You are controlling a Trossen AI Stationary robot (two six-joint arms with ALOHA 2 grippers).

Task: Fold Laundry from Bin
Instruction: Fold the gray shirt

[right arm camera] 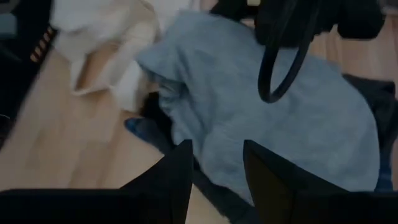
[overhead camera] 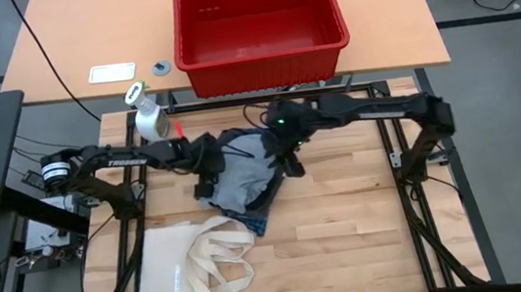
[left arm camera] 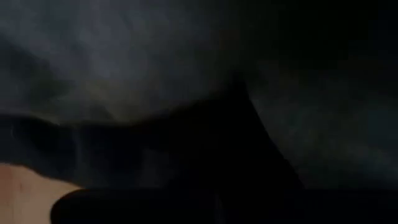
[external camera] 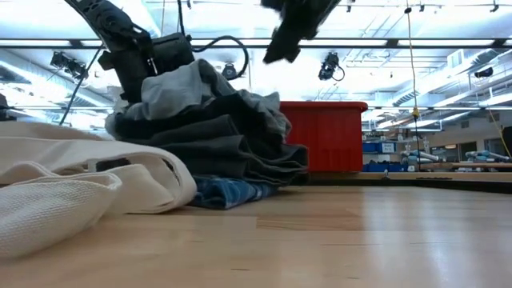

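The laundry is a soft heap of garments on the wooden table, with a light grey cloth piece [overhead camera: 243, 179] on top, a dark grey piece [external camera: 216, 148] below it and a blue plaid shirt [external camera: 228, 192] at the bottom edge. The large red plastic bin with slotted walls [overhead camera: 263, 59] stands beyond the heap and looks empty, well apart from both claws.

The left gripper [overhead camera: 205, 162] is pressed into the heap's side nearest the left arm, and its fingers are closed; its wrist view shows only dark cloth right against the lens, so I judge it has pinched a fold of the laundry, though which piece I cannot tell. The right gripper [right arm camera: 216, 163] hangs above the heap at the opposite side, its two fingers parted with nothing between them; the light grey piece lies directly below and ahead of this claw.

The heap runs roughly from one claw toward the other, so each arm is near its own end. The next move probably needs the right claw to go down onto the grey cloth under it. The cream canvas tote bag with long handles [overhead camera: 196, 266] lies just beside the heap, on the near side of the left claw, and it could be caught by mistake.
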